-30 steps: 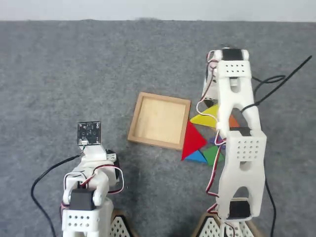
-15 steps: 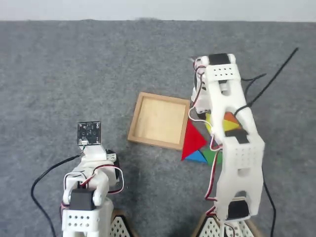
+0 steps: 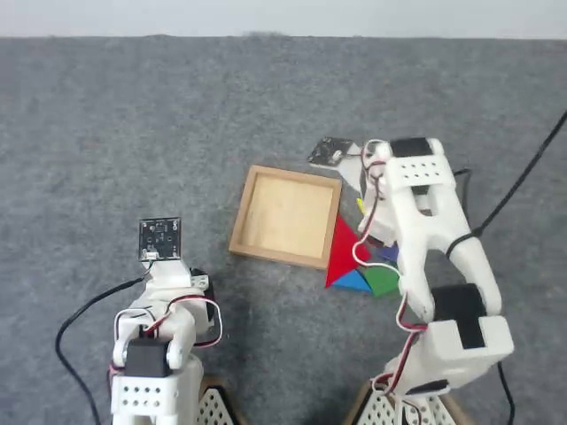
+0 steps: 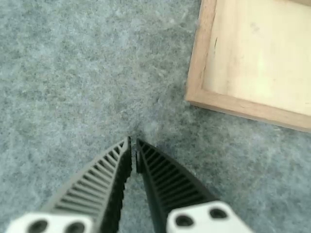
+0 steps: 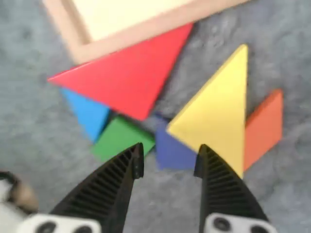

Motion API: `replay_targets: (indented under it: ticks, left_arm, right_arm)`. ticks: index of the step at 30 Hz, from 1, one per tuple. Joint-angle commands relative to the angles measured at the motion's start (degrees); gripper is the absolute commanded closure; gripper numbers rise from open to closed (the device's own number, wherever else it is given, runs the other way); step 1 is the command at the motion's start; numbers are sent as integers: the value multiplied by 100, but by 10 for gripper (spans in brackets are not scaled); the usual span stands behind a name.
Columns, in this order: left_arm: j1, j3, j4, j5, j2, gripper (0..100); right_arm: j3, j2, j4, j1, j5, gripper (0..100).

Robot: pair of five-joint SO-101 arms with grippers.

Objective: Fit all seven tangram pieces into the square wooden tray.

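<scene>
A: Grey carpet (image 3: 133,115) covers the table, with a short rough pile. Counts?

B: One tray (image 3: 288,214): square, pale wood, raised rim, bare floor showing. Six flat coloured pieces counted in the right wrist view, all on the carpet beside the tray. Red triangle (image 5: 126,77) lies against the rim. Then blue triangle (image 5: 87,114), green piece (image 5: 119,138), purple piece (image 5: 167,158), yellow triangle (image 5: 218,116) and orange piece (image 5: 265,128), packed edge to edge.

A: Grippers?

B: Two. Left gripper (image 4: 133,141): ribbed black fingers nearly together, only a sliver of gap, holding nothing, low over the carpet near a tray corner. Right gripper (image 5: 170,147): fingers a medium gap apart, nothing between them, above the purple piece, between green and yellow.

A: Versus one second ago?

B: Right arm (image 3: 434,257) has swung toward the tray and now covers yellow and orange in the high view. Left arm (image 3: 164,328), tray and red triangle unchanged.
</scene>
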Motion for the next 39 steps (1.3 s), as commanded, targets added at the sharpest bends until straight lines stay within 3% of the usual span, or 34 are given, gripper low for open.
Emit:
replay_targets:
  ticks: [1,7,18,26,33,39]
  left_arm:
    - [-35,-75,26,-88,-114,986]
    - [-35,-75,26,-88,-114,986]
    - [-35,-75,26,-88,-114,986]
    - [-35,-75,26,-88,-114,986]
    - [-35,-75,26,-88,-114,986]
    - [-35,-75,26,-88,-114,986]
  right_arm:
    - [18,57,-637,286,185,703]
    - [0,549,-901,251,387,587]
    - [0,1411,-954,233,105,591]
    - [0,1349,-1095,224,9,765]
    - [-9,848,-1095,277,-527,912]
    - [-9,462,-848,268,-527,946]
